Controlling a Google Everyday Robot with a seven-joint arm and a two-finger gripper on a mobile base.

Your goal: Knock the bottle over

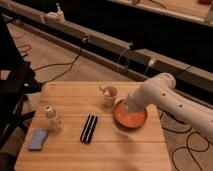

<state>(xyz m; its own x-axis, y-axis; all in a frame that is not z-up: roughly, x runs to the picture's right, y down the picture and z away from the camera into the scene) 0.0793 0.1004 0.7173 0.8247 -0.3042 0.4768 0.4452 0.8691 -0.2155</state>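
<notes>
The small pale bottle (51, 118) with a round light cap stands upright near the left edge of the wooden table (65, 155). My white arm (172, 100) reaches in from the right. Its gripper end (129, 106) hangs over the orange bowl (129, 118), far to the right of the bottle. A greyish cup (109, 95) with a utensil in it stands just left of the gripper.
A black flat object (89, 128) lies in the middle of the table, between bottle and bowl. A blue sponge (38, 139) lies at the front left, beside the bottle. Cables run across the floor behind the table, and a dark frame stands at the left.
</notes>
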